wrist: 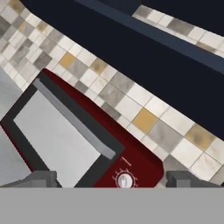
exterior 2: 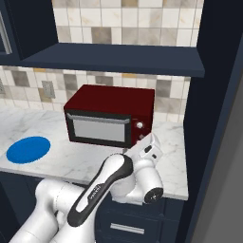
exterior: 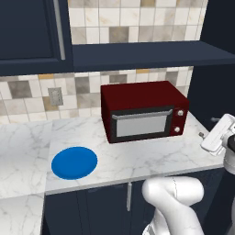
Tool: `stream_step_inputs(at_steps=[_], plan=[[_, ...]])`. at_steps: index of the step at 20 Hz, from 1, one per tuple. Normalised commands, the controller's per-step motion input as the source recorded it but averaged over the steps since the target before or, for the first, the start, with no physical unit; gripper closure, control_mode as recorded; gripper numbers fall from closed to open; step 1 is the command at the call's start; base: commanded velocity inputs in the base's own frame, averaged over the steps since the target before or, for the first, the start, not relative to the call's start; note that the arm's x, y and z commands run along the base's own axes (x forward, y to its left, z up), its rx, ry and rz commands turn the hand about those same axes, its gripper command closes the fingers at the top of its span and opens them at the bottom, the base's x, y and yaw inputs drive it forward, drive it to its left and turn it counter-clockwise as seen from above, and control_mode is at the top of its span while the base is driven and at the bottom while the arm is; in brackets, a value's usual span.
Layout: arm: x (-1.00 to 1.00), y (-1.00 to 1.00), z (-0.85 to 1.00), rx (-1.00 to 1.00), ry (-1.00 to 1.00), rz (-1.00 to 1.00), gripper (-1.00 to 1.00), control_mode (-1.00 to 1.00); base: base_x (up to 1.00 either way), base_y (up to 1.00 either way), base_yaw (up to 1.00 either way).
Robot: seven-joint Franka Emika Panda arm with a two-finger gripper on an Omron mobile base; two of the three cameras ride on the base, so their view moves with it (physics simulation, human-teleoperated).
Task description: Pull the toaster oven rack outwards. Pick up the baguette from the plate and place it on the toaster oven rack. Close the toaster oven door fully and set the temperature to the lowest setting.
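On the marble counter [exterior: 137,156], back against the tiled wall, the toaster oven [exterior: 142,94] sits under a dark shelf [exterior: 151,55], and its door [exterior: 141,124] looks shut, the handle bar [exterior: 142,114] running along the top edge of the glass. With the door up I can't see the rack at all. To the oven's left, well apart from it, lies the blue plate [exterior: 74,163], and it looks bare; I can't spot any baguette on it from either side of the base.

The arm is folded in front of the counter's right end, with the gripper [wrist: 116,178] slack and spread wide, holding nothing. From the hand's own view, the fingertips [wrist: 39,178] frame the lower right corner of the oven, with a pale knob [wrist: 125,180] sitting between them and the door off to one side, not touching.

The trouble I'd expect: the hand is lined up nearer the knob panel than the handle, so a straight push forward would hit the dial or the frame instead of hooking the bar. The view is also rolled, so a tilted approach could slip off that slim handle. And if the bread really isn't on the plate, the middle step has nothing to pick.
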Motion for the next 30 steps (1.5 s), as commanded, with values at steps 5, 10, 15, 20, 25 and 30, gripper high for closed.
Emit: stream_step_inputs(at_steps=[5,10,15,20,25,30], plan=[[0.0,0.17,0.0,0.0,0.0,0.0,-1.0,-1.0,0.0,0.0,0.0],[0.02,0.02,0.01,0.0,0.0,0.0,-1.0,-1.0,0.0,0.0,0.0],[0.16,0.11,0.01,0.0,0.0,0.0,-1.0,-1.0,0.0,0.0,0.0],[0.26,0.1,0.05,0.0,0.0,0.0,-1.0,-1.0,0.0,0.0,0.0],[0.21,0.01,0.08,0.0,0.0,0.0,-1.0,-1.0,0.0,0.0,0.0],[0.15,0.0,0.05,0.0,0.0,0.0,-1.0,-1.0,0.0,0.0,0.0]])
